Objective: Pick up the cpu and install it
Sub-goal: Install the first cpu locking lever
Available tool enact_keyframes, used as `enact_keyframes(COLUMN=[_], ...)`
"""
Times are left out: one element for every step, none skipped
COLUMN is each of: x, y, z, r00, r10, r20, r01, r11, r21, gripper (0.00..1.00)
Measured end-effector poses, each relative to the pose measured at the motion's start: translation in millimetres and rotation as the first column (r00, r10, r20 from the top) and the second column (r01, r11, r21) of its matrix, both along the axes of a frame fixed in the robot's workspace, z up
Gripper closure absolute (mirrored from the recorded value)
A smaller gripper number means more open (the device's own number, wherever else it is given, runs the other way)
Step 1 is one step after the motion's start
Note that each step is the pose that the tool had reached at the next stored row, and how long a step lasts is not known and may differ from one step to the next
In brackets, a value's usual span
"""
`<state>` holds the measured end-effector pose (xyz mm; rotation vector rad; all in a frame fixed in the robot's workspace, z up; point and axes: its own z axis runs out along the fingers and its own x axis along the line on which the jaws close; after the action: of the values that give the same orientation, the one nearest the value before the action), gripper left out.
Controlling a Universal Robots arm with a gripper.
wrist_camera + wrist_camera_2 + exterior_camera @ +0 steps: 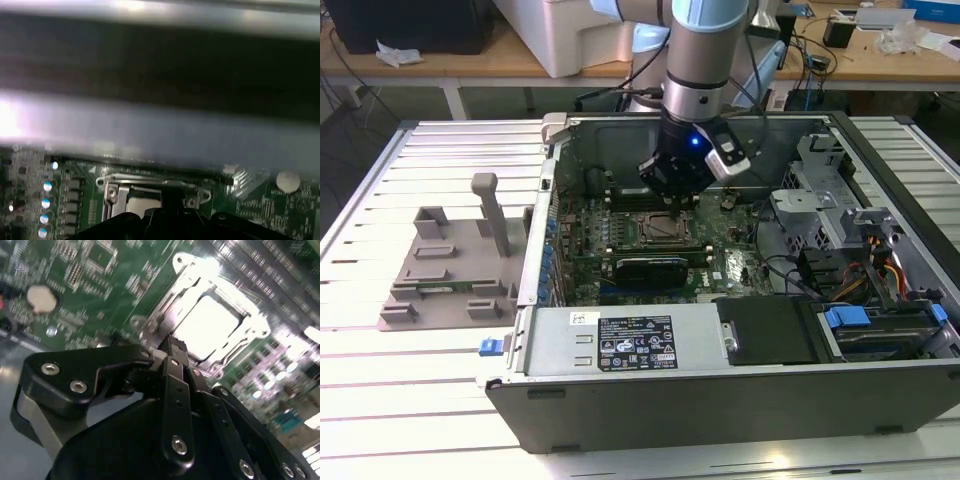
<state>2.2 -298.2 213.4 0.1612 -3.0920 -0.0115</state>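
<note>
One cpu (206, 325) is sitting inside the socket frame (250, 315) on the motherboard (90, 285), and I am holding the end effector (172, 347) just above this frame, fingers pressed together, gripping nothing. I judge the placing step is finishing; seating needs checking.
</note>
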Motion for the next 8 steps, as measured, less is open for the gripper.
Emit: enact_keyframes(x=[0.0,0.0,0.0,0.0,0.0,0.0,0.0,0.0], y=[-5.6,-11.0,-16.9,-20.0,-22.6,-22.9,-22.9,-22.9], z=[0.0,-0.1,-0.2,-0.2,-0.1,7.5,15.2,21.1], r00=[1.0000,1.0000,1.0000,1.0000,1.0000,1.0000,1.0000,1.0000], r10=[0.000,0.000,0.000,0.000,0.000,0.000,0.000,0.000], r20=[0.0000,-0.0001,0.0000,-0.0002,0.0000,0.0000,0.0001,0.0000], r01=[0.000,0.000,0.000,0.000,0.000,0.000,0.000,0.000], r11=[1.0000,1.0000,1.0000,1.0000,1.0000,1.0000,1.0000,1.0000], r21=[-0.0001,-0.0003,-0.0003,-0.0009,-0.0022,-0.0027,-0.0033,-0.0036], gripper=[0.89,0.89,0.89,0.89,0.89,0.89,0.89,0.89])
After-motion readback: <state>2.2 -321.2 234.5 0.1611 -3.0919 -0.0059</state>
